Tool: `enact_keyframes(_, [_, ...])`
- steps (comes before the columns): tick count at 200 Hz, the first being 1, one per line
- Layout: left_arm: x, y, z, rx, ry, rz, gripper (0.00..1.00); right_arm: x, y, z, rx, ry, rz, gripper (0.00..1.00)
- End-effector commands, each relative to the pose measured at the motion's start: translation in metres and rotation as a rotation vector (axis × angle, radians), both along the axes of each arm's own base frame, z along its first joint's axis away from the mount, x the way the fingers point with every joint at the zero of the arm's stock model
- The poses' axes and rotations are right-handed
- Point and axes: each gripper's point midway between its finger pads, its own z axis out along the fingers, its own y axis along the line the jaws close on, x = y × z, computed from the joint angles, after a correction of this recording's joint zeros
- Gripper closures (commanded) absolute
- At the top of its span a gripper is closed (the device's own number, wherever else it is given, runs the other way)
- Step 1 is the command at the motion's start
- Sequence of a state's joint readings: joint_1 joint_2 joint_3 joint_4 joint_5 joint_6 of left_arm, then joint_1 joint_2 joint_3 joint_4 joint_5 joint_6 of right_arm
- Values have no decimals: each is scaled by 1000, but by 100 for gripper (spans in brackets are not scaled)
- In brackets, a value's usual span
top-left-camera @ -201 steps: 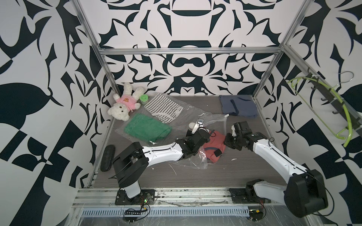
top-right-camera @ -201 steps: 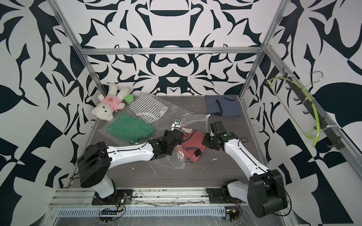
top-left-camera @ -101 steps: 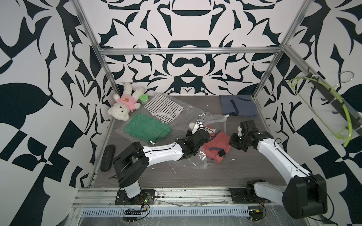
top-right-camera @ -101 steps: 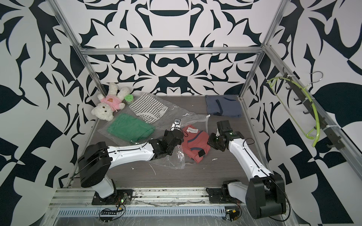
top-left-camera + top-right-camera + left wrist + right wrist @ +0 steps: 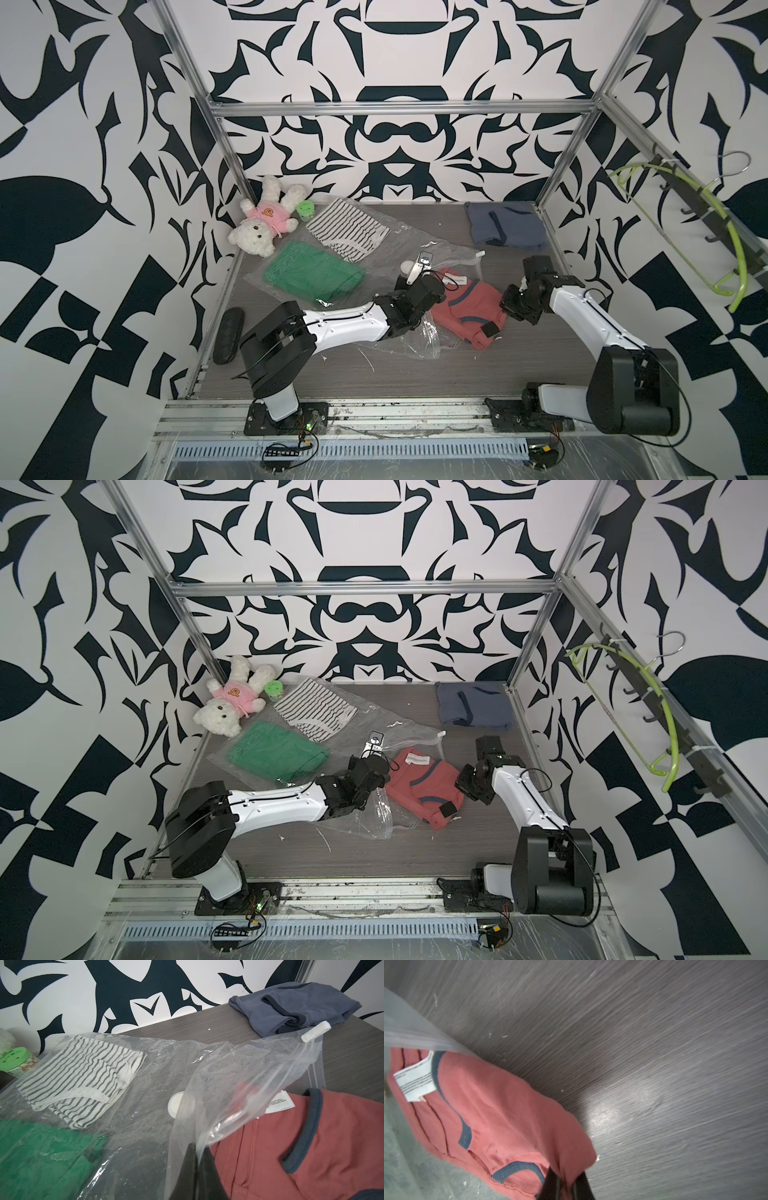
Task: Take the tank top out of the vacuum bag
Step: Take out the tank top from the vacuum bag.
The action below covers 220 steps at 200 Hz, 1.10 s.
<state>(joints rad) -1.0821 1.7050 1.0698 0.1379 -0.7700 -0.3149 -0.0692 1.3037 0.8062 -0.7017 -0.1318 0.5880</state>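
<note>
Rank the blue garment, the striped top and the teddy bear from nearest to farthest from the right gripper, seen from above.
1. Blue garment, back right corner, nearest the right gripper.
2. Striped top, back, left of centre.
3. Teddy bear, back left corner.

The left arm (image 5: pixel 345 328) and right arm (image 5: pixel 590 318) match: long white shells, smooth and rounded, joined by chunky black joints. Each shoulder is a fat black drum on a short white stub, fixed to a black base plate. Thin black cables loop beside the joints and run along the left arm's shell, which carries small dark screws (image 5: pixel 332 329) (clearest in a top view). The wrists are blocky and black. The left gripper (image 5: pixel 196 1157) and right gripper (image 5: pixel 566 1176) have plain black, flat-sided fingers (image 5: pixel 552 1185).
</note>
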Motion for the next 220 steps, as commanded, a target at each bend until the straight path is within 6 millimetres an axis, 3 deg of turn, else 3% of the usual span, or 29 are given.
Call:
enact_keyframes(1, [3,1,1,-6,-10,19,100,10,-22,8,-90,-28,-37,100])
enact_keyframes(49, [3,1,1,-5,-10,16,100,20,-36,11,-132,-37,-50,100])
enact_keyframes(112, [3,2,3,-12,-12,18,100,31,-73,24,-277,-57,-115,100])
enact_keyframes(169, [3,3,7,-15,-20,25,100,37,-94,12,-308,-20,-179,100])
enact_keyframes(220, [4,4,12,-13,-27,26,100,39,-126,15,-432,7,-283,100])
